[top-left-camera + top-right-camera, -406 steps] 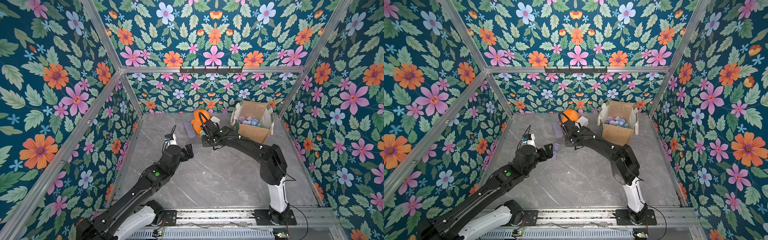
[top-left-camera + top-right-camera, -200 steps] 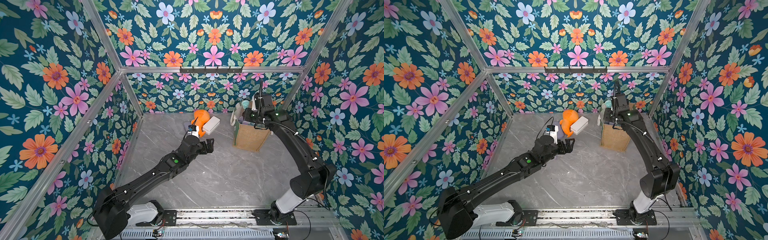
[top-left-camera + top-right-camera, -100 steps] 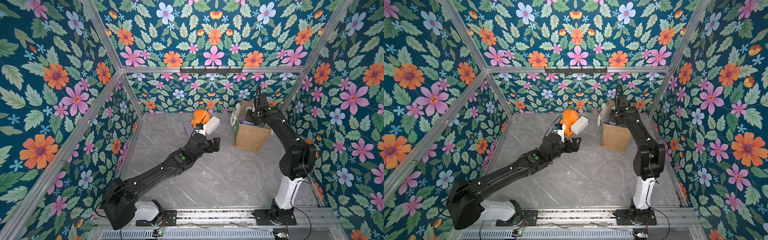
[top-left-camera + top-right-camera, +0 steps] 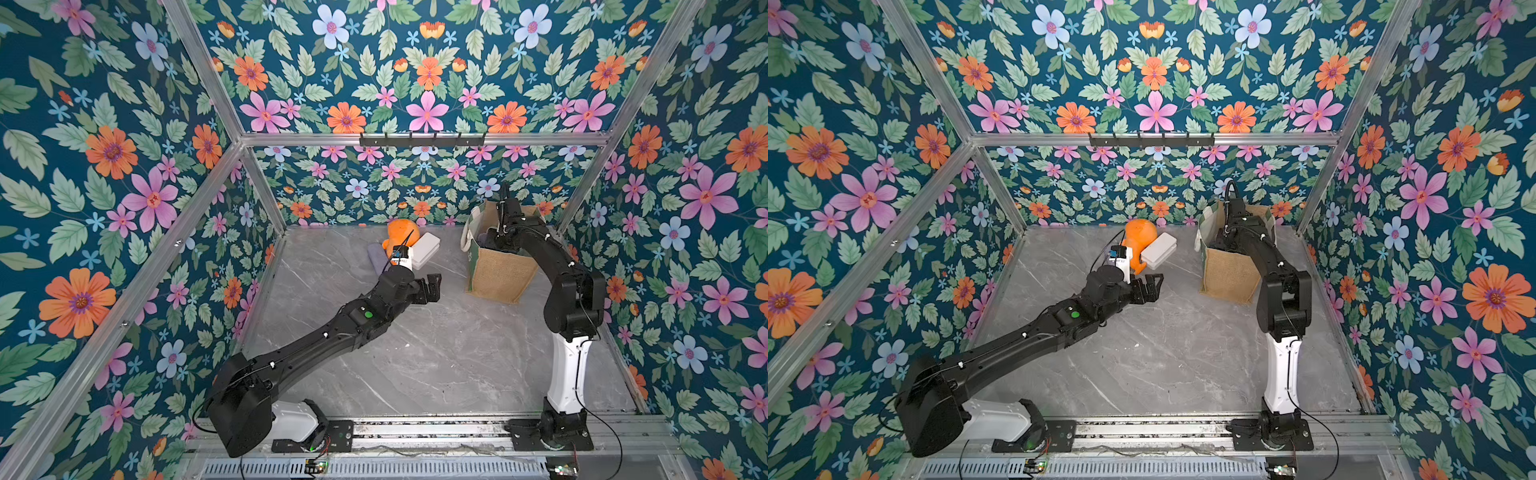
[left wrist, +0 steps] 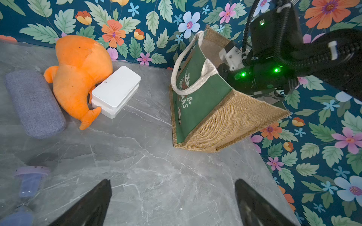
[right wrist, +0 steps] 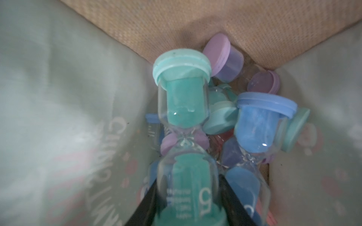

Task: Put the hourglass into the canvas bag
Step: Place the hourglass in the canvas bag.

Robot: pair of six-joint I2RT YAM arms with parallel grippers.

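Observation:
The canvas bag (image 4: 498,274) (image 4: 1225,274) (image 5: 225,121) stands upright at the back right of the table. My right gripper (image 6: 188,187) reaches down into its open top and is shut on a teal hourglass (image 6: 182,109), which it holds by the lower bulb among several other hourglasses inside, a blue one (image 6: 260,121) beside it. In both top views the bag's wall hides those fingers. My left gripper (image 4: 432,286) (image 4: 1152,286) (image 5: 173,187) hovers open and empty over the table's middle, left of the bag. A purple hourglass (image 5: 29,180) lies on the table near it.
An orange plush toy (image 4: 399,235) (image 5: 78,74) lies at the back wall with a white box (image 4: 426,249) (image 5: 115,92) leaning on it and a grey fabric case (image 5: 33,101) beside it. Floral walls close in on three sides.
My right gripper has come down from above the bag into its opening with the teal hourglass. My left arm has stretched a little further toward the middle, gripper still open.

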